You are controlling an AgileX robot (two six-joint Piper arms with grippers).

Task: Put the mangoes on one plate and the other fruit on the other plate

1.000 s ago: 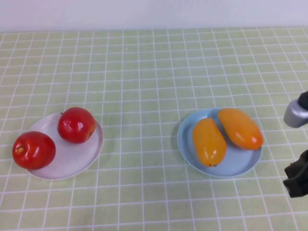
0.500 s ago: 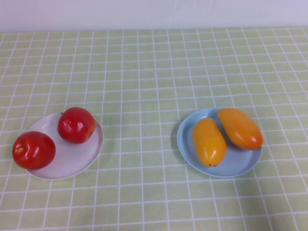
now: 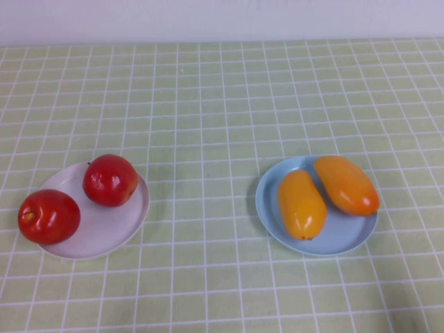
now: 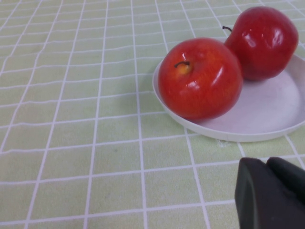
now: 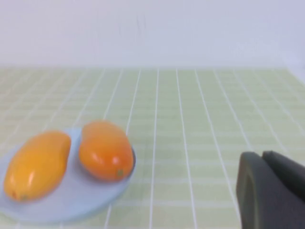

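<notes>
Two orange-yellow mangoes (image 3: 301, 204) (image 3: 346, 184) lie side by side on the light blue plate (image 3: 347, 239) at the right. Two red apples (image 3: 109, 180) (image 3: 48, 216) sit on the white plate (image 3: 104, 232) at the left. Neither arm shows in the high view. In the left wrist view my left gripper (image 4: 268, 164) is shut and empty, a little short of the white plate (image 4: 267, 109) and its apples (image 4: 200, 78) (image 4: 262, 42). In the right wrist view my right gripper (image 5: 262, 157) is shut and empty, off to the side of the blue plate (image 5: 71, 200) with the mangoes (image 5: 37, 164) (image 5: 105, 150).
The table wears a green cloth with a white grid (image 3: 208, 125). A pale wall (image 3: 222, 17) runs along the far edge. Bare cloth lies between the two plates and behind them.
One second ago my right arm showed at the right edge of the high view. It has pulled back out of that view. The fruit and plates have not moved.
</notes>
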